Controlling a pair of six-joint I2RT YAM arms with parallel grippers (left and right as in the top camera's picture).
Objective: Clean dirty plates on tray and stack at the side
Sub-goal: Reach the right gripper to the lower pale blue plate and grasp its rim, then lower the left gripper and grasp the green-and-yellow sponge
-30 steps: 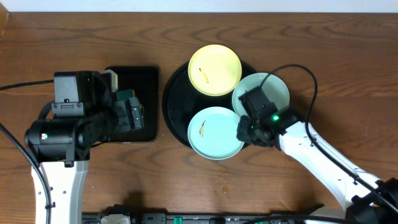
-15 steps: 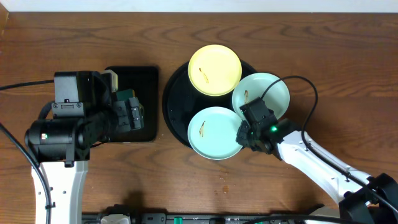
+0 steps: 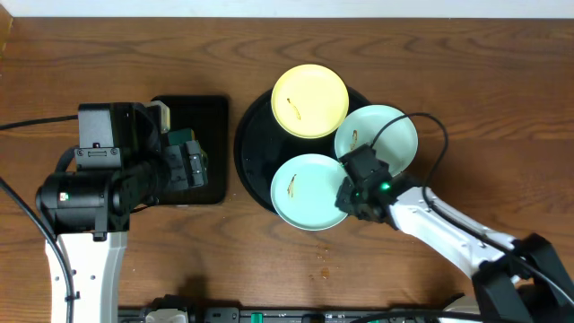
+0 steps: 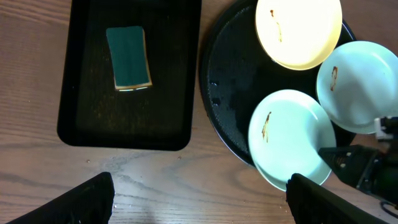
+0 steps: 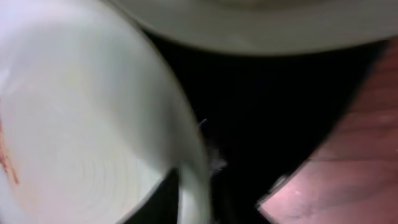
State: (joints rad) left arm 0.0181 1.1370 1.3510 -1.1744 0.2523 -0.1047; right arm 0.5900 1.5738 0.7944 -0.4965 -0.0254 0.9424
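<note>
The round black tray [image 3: 251, 144] holds three smeared plates: a pale yellow plate [image 3: 309, 100] at the back, a mint-green plate [image 3: 386, 130] on the right, and a second mint-green plate [image 3: 305, 190] at the front. My right gripper [image 3: 345, 199] sits at the front plate's right rim. In the right wrist view that plate [image 5: 81, 137] fills the left side, and its rim runs between the jaws of the right gripper [image 5: 199, 199], which are closing on it; the picture is blurred. My left gripper [image 4: 202, 193] hangs wide open over the smaller black tray, left of the round one, holding nothing.
A smaller rectangular black tray [image 3: 215, 112] lies left of the round one with a green sponge [image 4: 129, 57] on it. The right arm's cable [image 3: 430, 121] loops over the right mint-green plate. Small crumbs [image 3: 321, 265] dot the wood in front of the tray.
My right gripper has come down to the front plate's rim, and its jaws have narrowed onto it. The left arm has stayed still.
</note>
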